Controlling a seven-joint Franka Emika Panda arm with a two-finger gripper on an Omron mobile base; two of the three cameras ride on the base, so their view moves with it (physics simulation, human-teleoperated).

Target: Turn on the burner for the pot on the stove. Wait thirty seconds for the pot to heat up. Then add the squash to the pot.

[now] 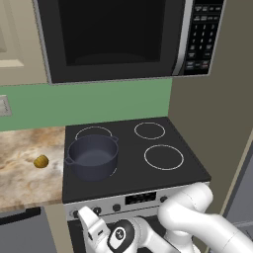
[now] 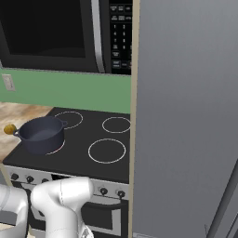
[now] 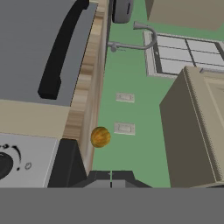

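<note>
One pot, dark blue-grey, lidless, two loop handles, stands on the near left burner of the stove; only part of that white ring shows beside its base. Four ring marks in all on the black glass: two left, two right, the far right one smallest. One squash, yellow-olive, lies on the counter left of the stove, near the pot but apart from it; it also shows at the counter edge in the hand view.

Surface: mottled beige and brown stone counter, flush with the stove's left side. Silver front panel carries small black knobs and one dark display. Room: green back wall; one black microwave above the cooktop with a keypad at its right; one tall grey panel right of the stove; two pale outlet plates on the wall in the hand view.

One gripper, low in front of the stove's left knobs; how far its fingers stand apart I cannot tell, and nothing is seen held.
</note>
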